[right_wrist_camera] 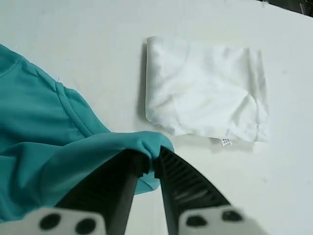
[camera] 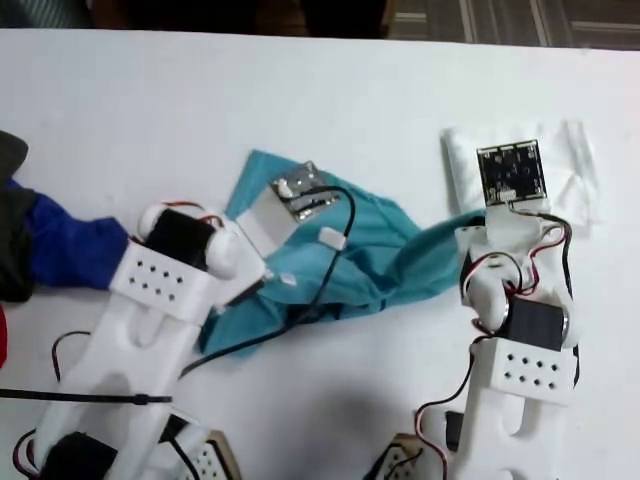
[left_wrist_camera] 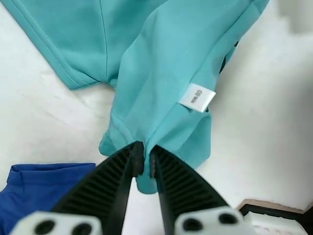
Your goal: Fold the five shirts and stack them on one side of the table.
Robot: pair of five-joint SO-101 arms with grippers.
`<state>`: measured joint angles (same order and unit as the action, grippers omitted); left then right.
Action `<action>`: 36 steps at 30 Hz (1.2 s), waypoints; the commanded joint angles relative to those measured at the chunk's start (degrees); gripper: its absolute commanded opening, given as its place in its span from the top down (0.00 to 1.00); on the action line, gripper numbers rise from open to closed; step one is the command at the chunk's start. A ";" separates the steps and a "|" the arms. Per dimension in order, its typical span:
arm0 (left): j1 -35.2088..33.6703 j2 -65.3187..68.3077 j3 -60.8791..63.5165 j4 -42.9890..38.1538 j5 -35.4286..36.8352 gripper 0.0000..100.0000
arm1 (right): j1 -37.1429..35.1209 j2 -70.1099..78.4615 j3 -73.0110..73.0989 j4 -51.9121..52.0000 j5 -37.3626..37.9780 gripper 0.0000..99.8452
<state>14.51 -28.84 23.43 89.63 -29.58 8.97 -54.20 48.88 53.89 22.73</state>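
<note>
Crumpled teal shirt (camera: 370,250) between arms, left gripper (left_wrist_camera: 145,164) clamped on one edge, right gripper (right_wrist_camera: 152,164) pinching another fold, folded white shirt (right_wrist_camera: 205,90) nearby, blue shirt (left_wrist_camera: 44,196), seemingly unfolded, by left arm.

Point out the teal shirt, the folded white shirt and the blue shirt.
teal fabric shirt (camera: 380,250), high view, middle of its crumpled body.
folded white fabric shirt (right_wrist_camera: 205,88), right wrist view, centre of its top layer.
blue fabric shirt (left_wrist_camera: 39,196), left wrist view, flat part beside its hem.

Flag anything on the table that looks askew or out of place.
The teal shirt lies twisted and bunched, pinched at either end by the left gripper and right gripper, jaws shut. A black cable crosses over it. The white shirt looks neatly folded.
</note>
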 commanded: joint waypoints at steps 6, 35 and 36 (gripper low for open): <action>0.09 -0.09 -7.25 4.66 0.35 0.97 | 0.04 0.66 -0.35 -1.10 -0.44 0.98; 0.09 0.00 -1.63 0.79 0.26 0.90 | 0.04 0.66 -0.35 -1.01 -0.44 0.98; 0.09 0.00 -1.63 0.79 0.26 0.89 | 0.04 0.66 -0.35 -1.01 -0.44 0.98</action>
<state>14.51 -28.57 24.04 89.80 -29.58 8.97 -54.20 48.88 53.89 22.73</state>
